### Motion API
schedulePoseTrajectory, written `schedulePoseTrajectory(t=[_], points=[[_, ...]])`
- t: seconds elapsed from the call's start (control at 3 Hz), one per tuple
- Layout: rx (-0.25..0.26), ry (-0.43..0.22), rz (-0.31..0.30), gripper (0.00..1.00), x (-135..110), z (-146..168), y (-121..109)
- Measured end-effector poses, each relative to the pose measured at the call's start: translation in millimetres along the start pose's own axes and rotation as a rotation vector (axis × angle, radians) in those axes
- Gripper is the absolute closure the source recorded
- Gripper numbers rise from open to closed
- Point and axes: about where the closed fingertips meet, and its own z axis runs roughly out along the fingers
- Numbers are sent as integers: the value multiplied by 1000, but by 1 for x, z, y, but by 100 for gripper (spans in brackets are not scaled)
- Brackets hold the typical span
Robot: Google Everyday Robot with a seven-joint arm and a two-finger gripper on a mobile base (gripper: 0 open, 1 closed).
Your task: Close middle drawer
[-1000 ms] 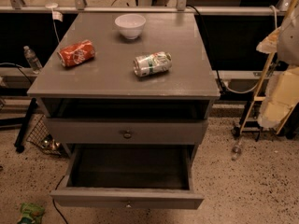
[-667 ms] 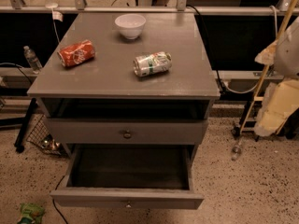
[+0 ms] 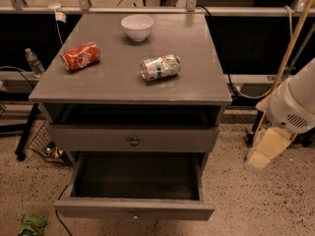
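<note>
The middle drawer [image 3: 134, 209] is grey with a small round knob. It is pulled far out at the bottom of the grey cabinet [image 3: 206, 90], and its dark inside [image 3: 138, 176] looks empty. Above it is the uppermost knobbed drawer front [image 3: 133, 139], with a dark gap between it and the cabinet top. The lowest drawer front is hidden under the open drawer. My white arm [image 3: 295, 102] hangs at the right of the cabinet. Its beige gripper [image 3: 265, 151] is beside the drawers at about middle drawer height, well apart from them.
On the cabinet top lie a red can [image 3: 80, 56], a green and white can [image 3: 160, 67] and a white bowl [image 3: 137, 27]. A water bottle [image 3: 33, 62] and a wire basket [image 3: 44, 144] are at the left. A green bag [image 3: 32, 225] lies on the floor. A yellow pole [image 3: 290, 48] leans at the right.
My arm has come lower and a little to the left, toward the cabinet's right side. The drawers and the things on top have not moved.
</note>
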Motion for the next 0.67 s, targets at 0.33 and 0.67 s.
schedulePoseTrajectory(t=[0.33, 0.67], points=[[-99, 25, 67, 0, 9, 63, 11], [-119, 31, 81, 0, 12, 75, 13]])
